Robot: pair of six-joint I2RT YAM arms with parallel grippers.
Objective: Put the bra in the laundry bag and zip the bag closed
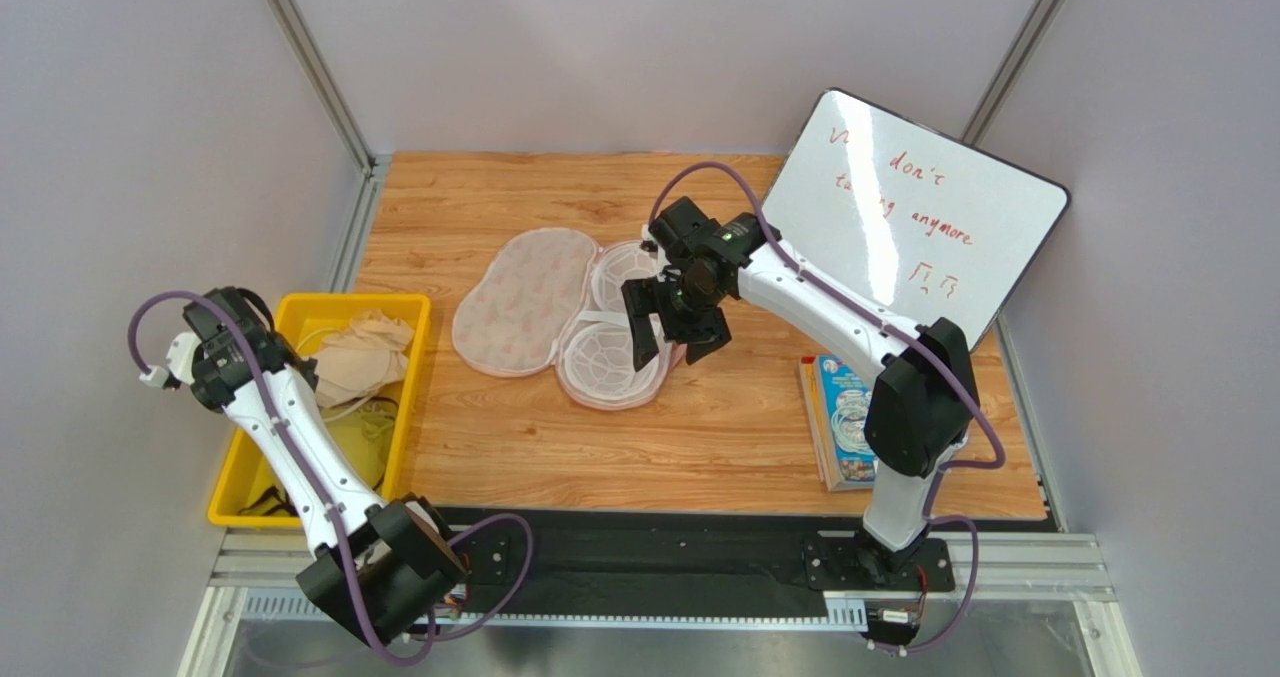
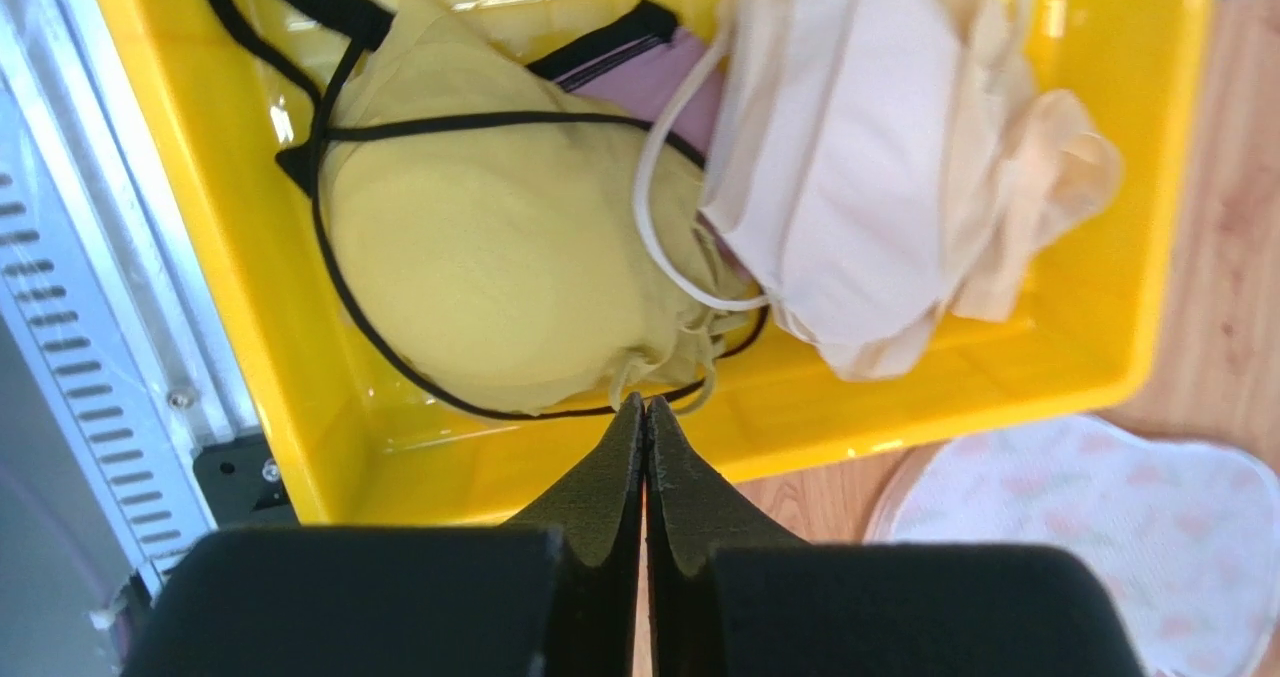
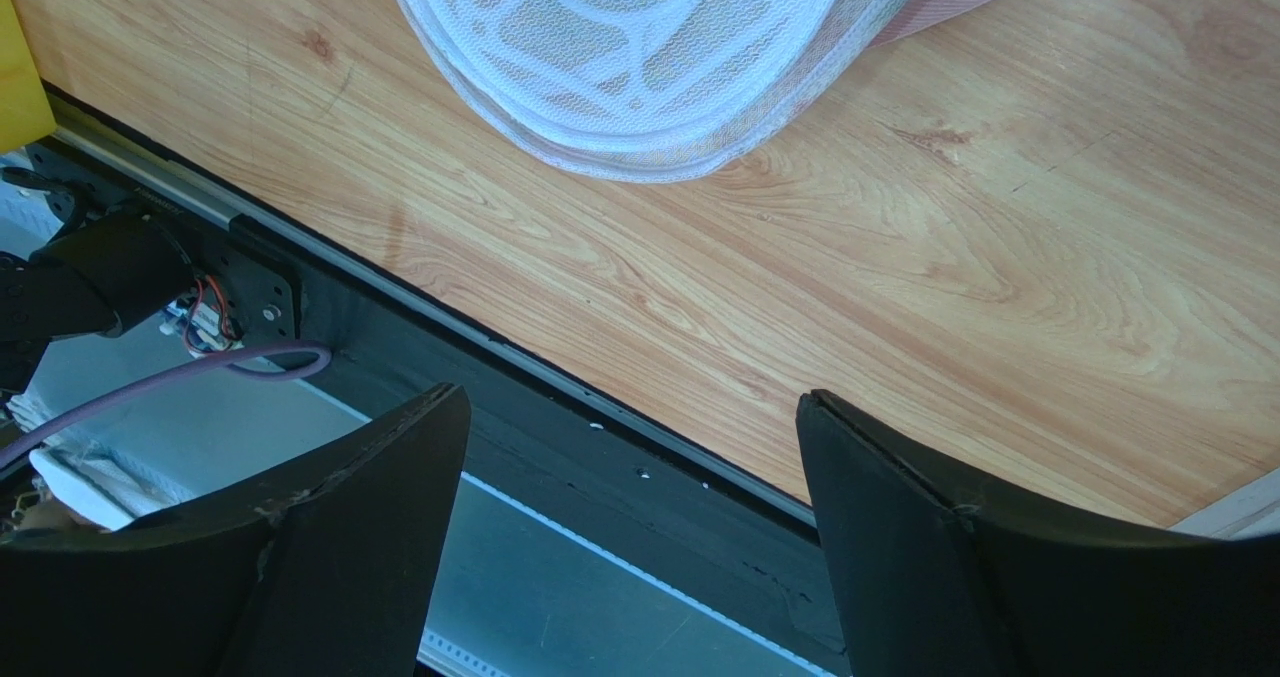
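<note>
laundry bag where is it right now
In the top view the laundry bag lies open in the middle of the wooden table, just right of the yellow bin, with the right gripper at the right edge of its mesh half.

The left arm and right arm have white links, black joints and looping purple cables.

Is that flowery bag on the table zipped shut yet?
No, the laundry bag lies spread open in two halves, white mesh inside facing up.
</note>
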